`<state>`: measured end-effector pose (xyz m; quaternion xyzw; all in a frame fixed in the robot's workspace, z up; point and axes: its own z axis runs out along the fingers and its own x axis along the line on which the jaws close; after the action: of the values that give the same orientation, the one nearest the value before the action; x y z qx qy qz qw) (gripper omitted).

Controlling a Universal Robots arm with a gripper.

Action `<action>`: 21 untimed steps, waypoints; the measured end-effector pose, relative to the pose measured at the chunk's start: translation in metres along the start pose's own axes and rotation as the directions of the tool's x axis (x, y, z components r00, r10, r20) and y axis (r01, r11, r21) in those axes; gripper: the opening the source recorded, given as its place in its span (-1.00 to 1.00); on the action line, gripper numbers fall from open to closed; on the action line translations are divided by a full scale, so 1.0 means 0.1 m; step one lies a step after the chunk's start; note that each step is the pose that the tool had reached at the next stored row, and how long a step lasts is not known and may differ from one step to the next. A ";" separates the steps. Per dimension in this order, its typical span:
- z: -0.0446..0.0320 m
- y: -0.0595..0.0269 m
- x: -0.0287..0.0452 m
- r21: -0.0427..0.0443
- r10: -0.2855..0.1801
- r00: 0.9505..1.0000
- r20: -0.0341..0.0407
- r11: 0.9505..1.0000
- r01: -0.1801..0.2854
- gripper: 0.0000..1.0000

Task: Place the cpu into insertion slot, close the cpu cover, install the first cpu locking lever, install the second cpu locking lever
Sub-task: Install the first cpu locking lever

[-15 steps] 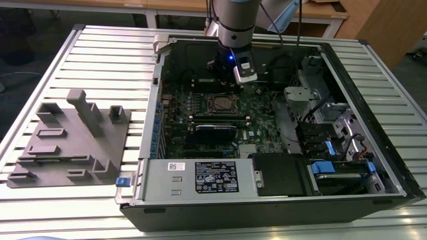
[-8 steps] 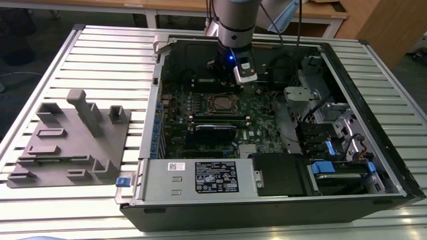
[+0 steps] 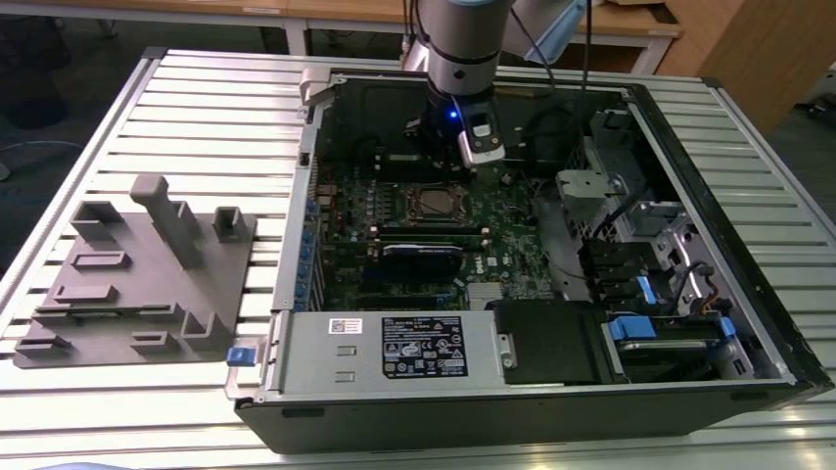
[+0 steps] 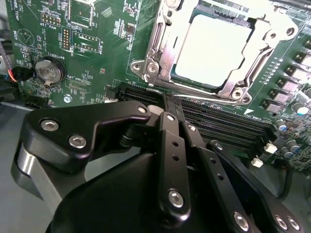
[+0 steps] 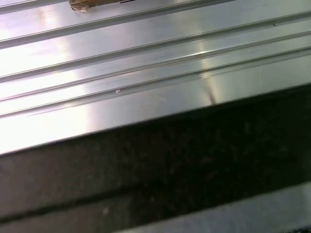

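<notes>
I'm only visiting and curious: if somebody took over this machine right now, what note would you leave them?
Tool: shut, holding nothing, tips close beside the socket, over the long black slots.
cpu: seated in the insertion slot on the green motherboard.
cpu cover: down, framing the chip.
Done: cpu placed, cover closed.
Left: the two locking levers; I cannot tell whether either is latched.
</notes>
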<state>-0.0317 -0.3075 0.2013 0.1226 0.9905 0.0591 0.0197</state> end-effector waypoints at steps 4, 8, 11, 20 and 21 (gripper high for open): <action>-0.003 -0.026 -0.007 0.000 0.000 1.000 0.000 1.000 0.000 -0.79; -0.004 -0.037 -0.009 0.000 0.000 1.000 0.000 1.000 0.000 -0.79; -0.004 -0.038 -0.010 0.000 0.000 1.000 0.000 1.000 0.000 -0.79; -0.083 -0.026 -0.011 -0.001 0.001 1.000 0.000 1.000 -0.001 -0.79; -0.083 -0.026 -0.011 -0.001 0.001 1.000 0.000 1.000 -0.001 -0.79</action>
<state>-0.0317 -0.3112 0.2093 0.1230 0.9904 0.0597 0.0198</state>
